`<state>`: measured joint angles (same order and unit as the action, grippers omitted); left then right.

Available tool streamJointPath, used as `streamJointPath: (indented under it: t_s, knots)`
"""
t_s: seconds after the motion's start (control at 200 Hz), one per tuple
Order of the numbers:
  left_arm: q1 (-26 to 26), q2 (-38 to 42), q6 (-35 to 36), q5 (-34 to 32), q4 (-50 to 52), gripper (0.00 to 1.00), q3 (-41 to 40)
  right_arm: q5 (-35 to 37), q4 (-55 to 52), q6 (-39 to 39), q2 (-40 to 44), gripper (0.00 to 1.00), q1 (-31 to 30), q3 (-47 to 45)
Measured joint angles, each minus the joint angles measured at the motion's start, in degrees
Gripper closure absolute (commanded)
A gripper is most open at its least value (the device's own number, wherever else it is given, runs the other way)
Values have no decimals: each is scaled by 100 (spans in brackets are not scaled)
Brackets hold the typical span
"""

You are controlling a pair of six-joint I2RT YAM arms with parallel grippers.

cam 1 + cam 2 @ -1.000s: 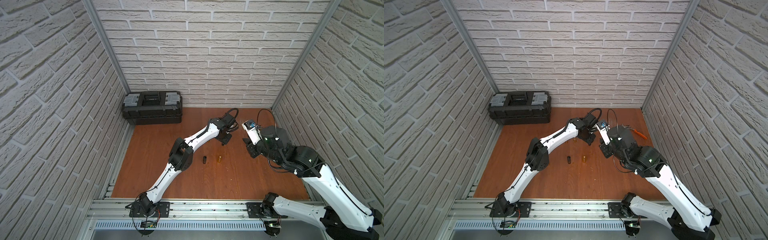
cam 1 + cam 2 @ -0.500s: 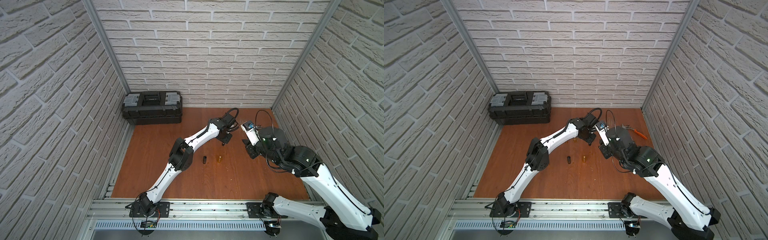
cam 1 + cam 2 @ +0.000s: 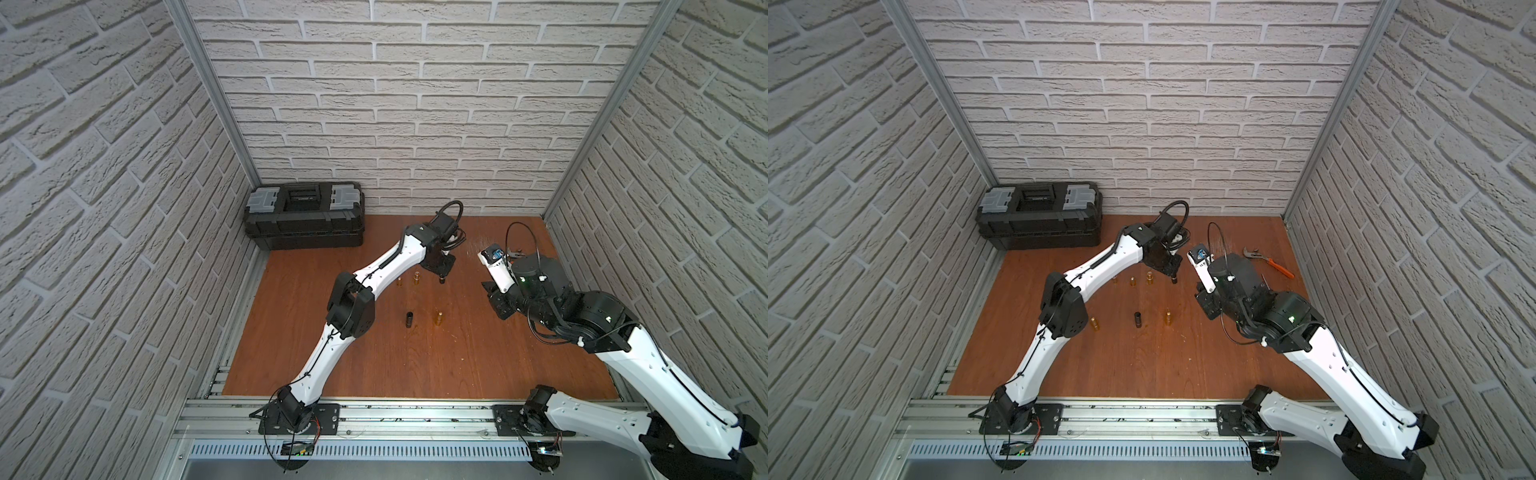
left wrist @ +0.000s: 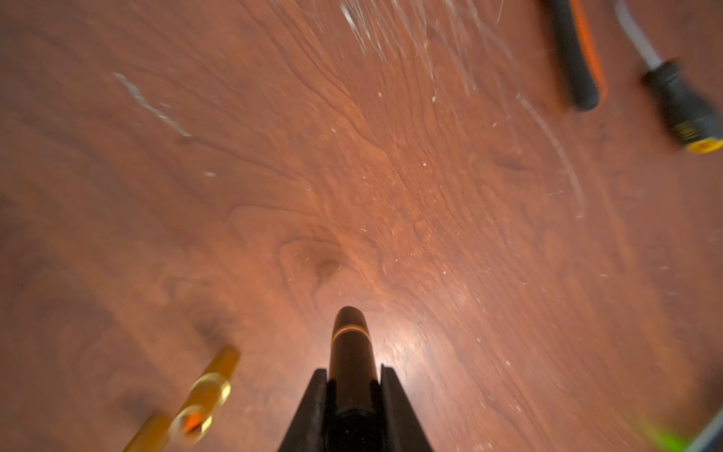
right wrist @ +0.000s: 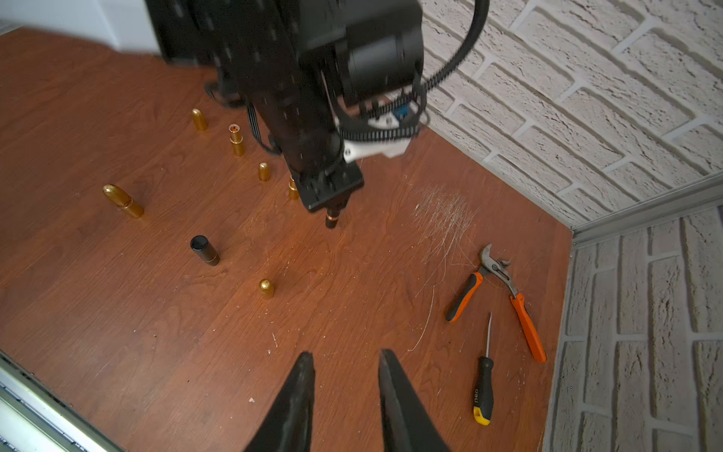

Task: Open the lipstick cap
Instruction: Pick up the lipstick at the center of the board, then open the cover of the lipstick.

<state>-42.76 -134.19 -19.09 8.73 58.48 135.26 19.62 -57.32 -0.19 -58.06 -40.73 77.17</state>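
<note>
the left end effector (image 4: 352, 385) is seen closed on a black lipstick (image 4: 349, 344), which is gripped by its upper part and held upright over the bench (image 4: 352, 176). a gold ring is shown on the tube just past the fingers (image 4: 316, 403), with black on both sides of it. whether the lower end touches the bench cannot be told. in a top view the black lipstick (image 3: 441, 280) is found well apart from the toolbox (image 3: 305, 216), off toward the right arm's side of it.

the right end effector (image 5: 346, 358) is shown partly open, with nothing between its jaws. it is hung above the bench, farther from the toolbox than the black lipstick is.

a second black lipstick (image 5: 204, 250) is stood on the bench, well apart from the toolbox and toward the front rail from it. several gold lipsticks (image 5: 266, 289) are scattered upright between the toolbox and the arms. pliers (image 5: 500, 289) and a screwdriver (image 5: 484, 387) are laid flat at the side of the bench farthest from the toolbox.
</note>
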Motion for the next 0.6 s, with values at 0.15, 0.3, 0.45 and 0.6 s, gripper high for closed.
streamJointPath:
  t_s: [0.15, 0.3, 0.45, 0.6]
  knots:
    - [673, 1178, -192, 935, 232, 87, -352, -232, 26, -9, -273, 71, 0, 0]
    - [1158, 2422, -466, 2009, 245, 87, -1211, -603, 103, -76, -564, 71, 0, 131]
    - [1346, 3237, -780, 3130, 87, 86, -2179, -1204, 151, -234, -1038, 71, 0, 684]
    - [1561, 3668, -1032, 4000, -72, 86, -2865, -1869, 216, -422, -1585, 71, 0, 1255]
